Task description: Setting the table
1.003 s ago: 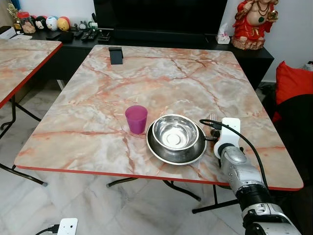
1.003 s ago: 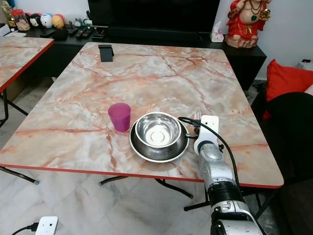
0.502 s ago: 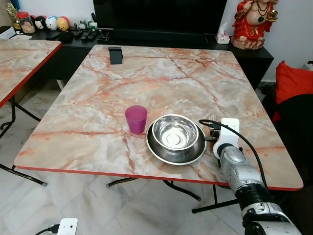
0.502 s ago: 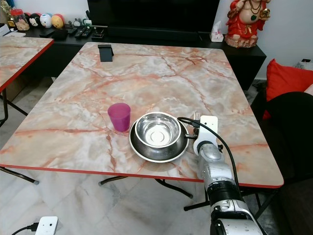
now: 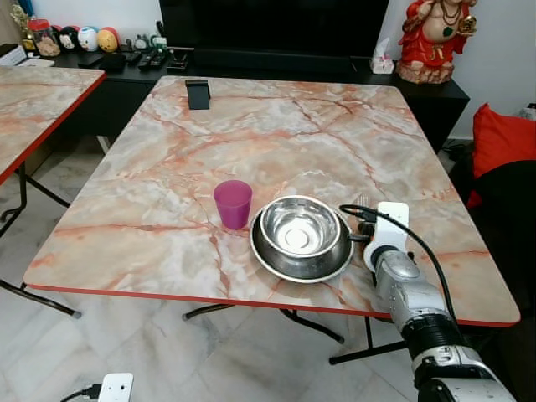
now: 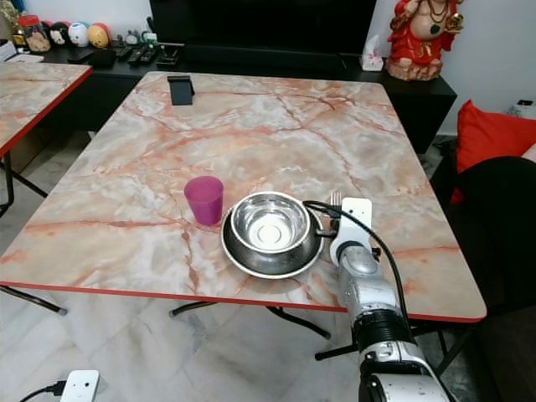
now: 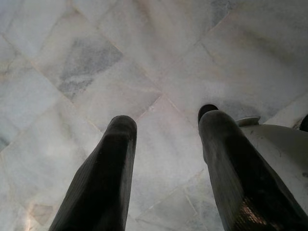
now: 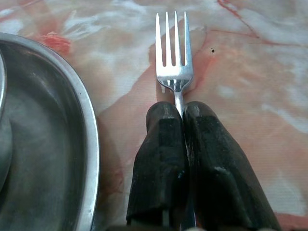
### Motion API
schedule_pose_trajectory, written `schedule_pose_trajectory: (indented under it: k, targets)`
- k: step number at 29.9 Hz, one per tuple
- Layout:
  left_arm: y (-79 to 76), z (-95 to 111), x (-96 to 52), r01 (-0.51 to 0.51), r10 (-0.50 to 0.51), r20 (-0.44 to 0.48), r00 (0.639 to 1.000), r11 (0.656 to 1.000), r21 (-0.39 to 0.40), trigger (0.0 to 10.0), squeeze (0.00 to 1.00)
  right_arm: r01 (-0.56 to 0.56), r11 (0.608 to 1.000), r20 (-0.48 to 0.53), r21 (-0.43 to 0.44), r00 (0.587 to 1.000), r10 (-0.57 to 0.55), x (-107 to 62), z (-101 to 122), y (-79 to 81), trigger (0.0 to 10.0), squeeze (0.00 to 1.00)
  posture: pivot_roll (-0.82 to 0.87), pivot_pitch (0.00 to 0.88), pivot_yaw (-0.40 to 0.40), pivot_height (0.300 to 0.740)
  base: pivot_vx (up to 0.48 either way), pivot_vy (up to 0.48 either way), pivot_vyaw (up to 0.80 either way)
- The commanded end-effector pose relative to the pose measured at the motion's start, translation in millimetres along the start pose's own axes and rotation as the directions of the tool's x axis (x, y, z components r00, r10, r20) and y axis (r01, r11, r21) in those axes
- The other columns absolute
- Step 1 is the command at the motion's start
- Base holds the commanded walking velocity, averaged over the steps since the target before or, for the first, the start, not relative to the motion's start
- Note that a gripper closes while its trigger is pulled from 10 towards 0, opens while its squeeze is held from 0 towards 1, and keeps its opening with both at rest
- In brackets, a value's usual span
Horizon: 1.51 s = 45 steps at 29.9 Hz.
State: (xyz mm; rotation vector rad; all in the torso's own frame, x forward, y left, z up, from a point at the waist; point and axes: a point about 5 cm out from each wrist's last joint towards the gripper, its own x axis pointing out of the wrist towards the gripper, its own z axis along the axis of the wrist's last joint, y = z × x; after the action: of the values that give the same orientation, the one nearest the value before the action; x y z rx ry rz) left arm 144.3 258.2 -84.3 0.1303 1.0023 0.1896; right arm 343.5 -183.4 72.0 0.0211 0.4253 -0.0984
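Note:
A steel bowl [image 5: 299, 227] sits inside a steel plate [image 5: 268, 251] near the front edge of the marble table [image 5: 276, 134]. A purple cup [image 5: 233, 203] stands just left of the plate. My right gripper [image 8: 180, 113] is shut on the handle of a silver fork [image 8: 173, 53], whose tines lie low over the table right beside the plate's right rim [image 8: 84, 120]. The fork's tines [image 5: 362, 201] peek out beyond my right wrist [image 5: 387, 239]. My left gripper [image 7: 166, 144] hangs open over the pale floor tiles.
A small black stand [image 5: 198, 94] is at the table's far left. A second marble table [image 5: 33, 109] stands to the left. A dark console with toys [image 5: 88, 38] and a red statue [image 5: 434, 38] runs along the back. A red cushion [image 5: 501, 138] lies at the right.

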Motion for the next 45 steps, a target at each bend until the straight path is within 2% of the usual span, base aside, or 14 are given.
schedule_pose_trajectory:
  k: [1,6,7,9,10,23,45]
  targets:
    - [2.2,-3.6,-0.7,-0.003,0.003,-0.018,1.000,1.000,0.000,10.0,0.00,-0.002,1.000,0.003,-0.007,1.000,0.002,1.2,2.9,2.3,10.0,0.00,-0.02,0.000,-0.032,0.740,0.000,0.000,0.00]
    - [2.5,-3.6,-0.7,-0.004,0.004,-0.018,1.000,1.000,0.000,10.0,0.00,-0.004,1.000,0.003,-0.008,1.000,0.004,1.3,2.7,2.8,10.0,0.01,-0.02,0.000,-0.033,0.740,0.000,0.000,0.00]
    - [2.5,-3.6,-0.7,-0.003,0.003,-0.018,1.000,1.000,0.000,10.0,0.00,-0.004,1.000,0.003,-0.007,1.000,0.004,1.3,2.6,2.9,10.0,0.20,-0.02,0.000,-0.032,0.740,0.000,0.000,0.00]
    - [2.5,-3.6,-0.7,-0.003,0.003,-0.018,1.000,1.000,0.000,10.0,0.00,-0.004,1.000,0.003,-0.007,1.000,0.004,1.3,2.6,3.0,10.0,0.20,-0.02,0.000,-0.032,0.740,0.000,0.000,0.00]
    - [2.5,-3.7,-0.7,-0.003,0.003,-0.018,1.000,1.000,0.000,10.0,0.00,-0.005,1.000,0.003,-0.007,1.000,0.005,1.3,2.5,3.0,10.0,0.25,-0.02,0.000,-0.032,0.740,0.000,0.000,0.00]
    - [2.5,-3.6,-0.7,-0.003,0.003,-0.017,1.000,1.000,0.003,10.0,0.00,-0.008,1.000,0.004,-0.012,1.000,0.008,1.5,2.3,4.5,10.0,0.22,-0.02,0.000,-0.033,0.740,0.000,0.000,0.00]
    - [3.2,-3.5,-0.8,-0.005,0.005,-0.017,1.000,1.000,0.005,10.0,0.00,0.008,1.000,0.002,-0.007,1.000,-0.008,1.9,1.5,4.2,10.0,0.24,-0.02,0.000,-0.030,0.740,0.000,0.000,0.00]
